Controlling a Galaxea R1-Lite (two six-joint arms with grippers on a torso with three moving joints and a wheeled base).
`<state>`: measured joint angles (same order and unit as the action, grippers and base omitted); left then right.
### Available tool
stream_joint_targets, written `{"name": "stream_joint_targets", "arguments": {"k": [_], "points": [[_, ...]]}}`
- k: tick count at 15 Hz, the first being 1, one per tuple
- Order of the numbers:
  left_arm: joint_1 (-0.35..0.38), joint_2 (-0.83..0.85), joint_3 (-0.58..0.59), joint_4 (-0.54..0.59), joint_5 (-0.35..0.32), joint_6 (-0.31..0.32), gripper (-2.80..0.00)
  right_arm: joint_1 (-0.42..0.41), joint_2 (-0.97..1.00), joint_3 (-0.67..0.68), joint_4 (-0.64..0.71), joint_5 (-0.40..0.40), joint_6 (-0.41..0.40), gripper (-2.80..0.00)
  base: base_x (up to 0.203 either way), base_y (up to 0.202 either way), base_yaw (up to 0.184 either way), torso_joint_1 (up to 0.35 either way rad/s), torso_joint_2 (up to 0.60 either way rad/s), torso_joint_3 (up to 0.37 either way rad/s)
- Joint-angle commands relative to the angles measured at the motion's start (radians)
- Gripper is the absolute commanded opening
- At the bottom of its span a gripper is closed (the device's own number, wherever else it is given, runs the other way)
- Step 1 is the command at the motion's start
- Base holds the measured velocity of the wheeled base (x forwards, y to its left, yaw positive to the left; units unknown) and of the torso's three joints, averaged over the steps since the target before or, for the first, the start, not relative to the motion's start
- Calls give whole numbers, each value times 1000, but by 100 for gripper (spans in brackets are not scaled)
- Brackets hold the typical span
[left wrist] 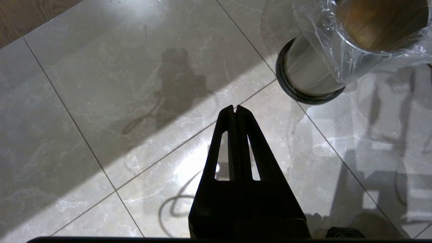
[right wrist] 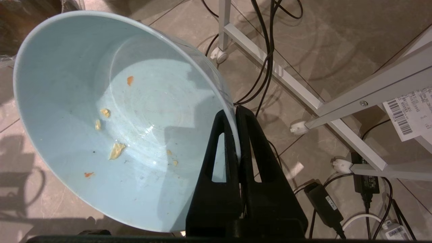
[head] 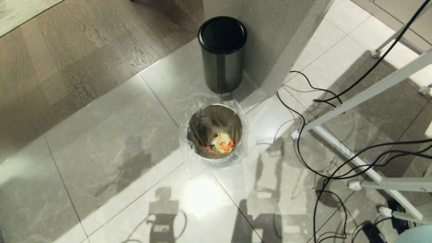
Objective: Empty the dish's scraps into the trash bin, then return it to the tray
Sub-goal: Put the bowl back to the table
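Note:
The steel trash bin (head: 215, 135) with its clear bag liner stands on the tiled floor, and the orange and pale yellow scraps (head: 222, 143) lie at its bottom. The same trash bin (left wrist: 314, 74) shows in the left wrist view, off to one side of my left gripper (left wrist: 235, 108), which is shut on nothing above the floor. My right gripper (right wrist: 233, 113) is shut on the rim of the light-blue dish (right wrist: 101, 118), held tilted over the floor, with only a few crumbs stuck inside. A corner of the dish (head: 416, 235) shows at the head view's lower right. The tray is out of view.
A taller dark bin with a black lid (head: 222, 54) stands just behind the steel one. White frame legs on castors (head: 364, 94) and several black cables (head: 324, 162) with power plugs (right wrist: 324, 202) crowd the floor on the right. A wall corner (head: 287, 50) rises behind.

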<state>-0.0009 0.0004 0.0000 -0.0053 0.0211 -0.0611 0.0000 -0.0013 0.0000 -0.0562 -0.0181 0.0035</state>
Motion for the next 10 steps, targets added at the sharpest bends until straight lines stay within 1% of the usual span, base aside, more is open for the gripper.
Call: {"name": "stream_joint_targets", "arguments": {"k": [1, 4, 10], "points": [[0, 1, 0, -1, 2, -2, -280, 0, 1, 0, -1, 0, 0, -280, 0, 0, 0, 0, 0, 0], [-1, 1, 0, -1, 2, -3, -280, 0, 1, 0, -1, 0, -2, -280, 0, 0, 0, 2, 1, 47], [-1, 1, 0, -1, 2, -5, -280, 0, 1, 0, -1, 0, 0, -280, 0, 0, 0, 2, 1, 184]]}}
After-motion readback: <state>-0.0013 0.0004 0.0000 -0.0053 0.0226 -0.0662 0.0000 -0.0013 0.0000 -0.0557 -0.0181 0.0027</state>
